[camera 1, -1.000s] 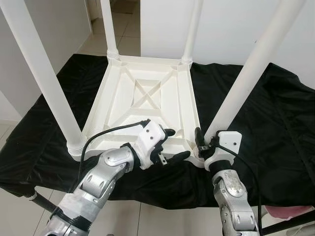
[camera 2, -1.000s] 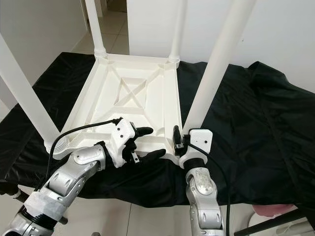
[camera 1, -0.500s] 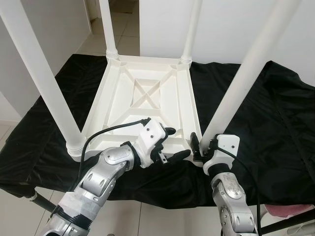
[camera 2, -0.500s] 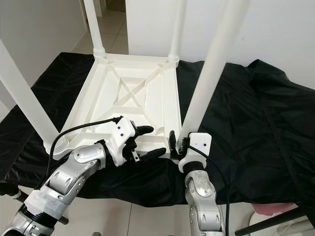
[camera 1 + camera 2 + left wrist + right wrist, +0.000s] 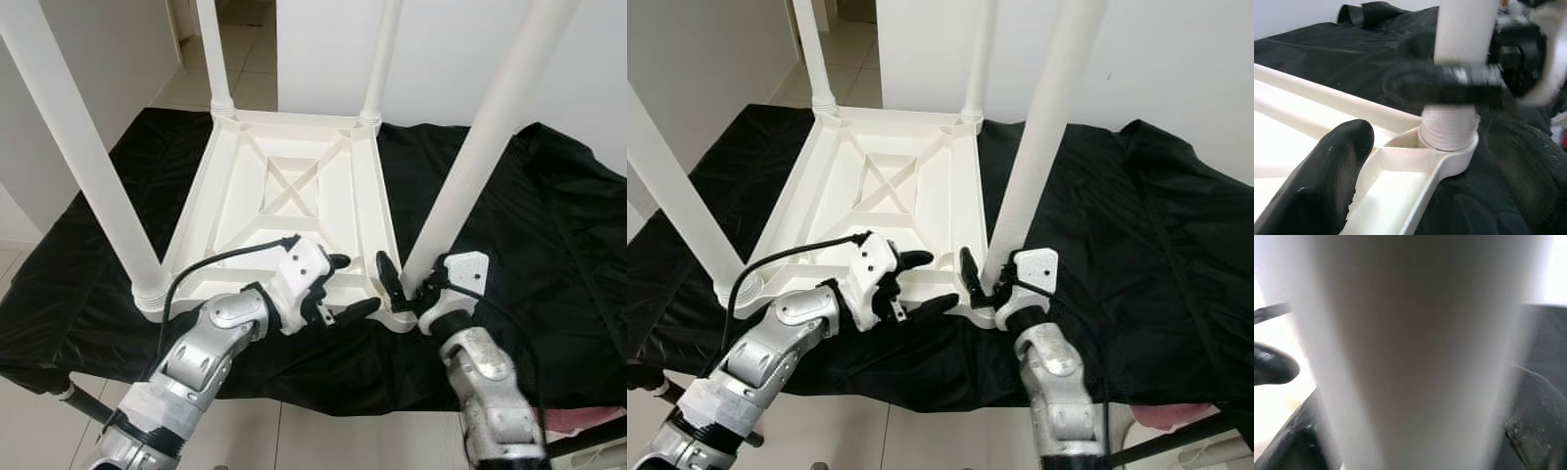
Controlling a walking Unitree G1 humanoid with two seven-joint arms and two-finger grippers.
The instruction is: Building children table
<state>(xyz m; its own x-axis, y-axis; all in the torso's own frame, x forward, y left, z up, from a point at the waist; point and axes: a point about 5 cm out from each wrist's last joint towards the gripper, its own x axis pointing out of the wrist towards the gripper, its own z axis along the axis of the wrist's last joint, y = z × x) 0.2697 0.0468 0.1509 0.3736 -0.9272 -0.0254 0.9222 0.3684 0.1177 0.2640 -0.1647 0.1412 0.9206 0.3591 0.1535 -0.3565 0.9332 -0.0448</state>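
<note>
Plastic table top [image 5: 294, 196], white and turned upside down, lies on a black cloth [image 5: 549, 225] with all four legs pointing up. The right gripper [image 5: 409, 290] is open around the base of the near right leg [image 5: 475, 147], just above the threaded socket at the table's corner, one black finger [image 5: 385, 274] on the inner side of the leg and the other behind it, but it is not clamped on that leg. Compared with a second ago, the right wrist has rolled: its white housing, which sat squarely in front of the leg base, now sits further to the right of it and tilted, and the inner finger shows more fully. The near right leg has tilted, its upper end moving left; the table and its other legs have hardly shifted.

The left gripper [image 5: 348, 286] is at the near rim of the table top, as before, its two fingers spread, one finger [image 5: 336, 262] over the inner ribs and the other just outside the edge, holding nothing.
</note>
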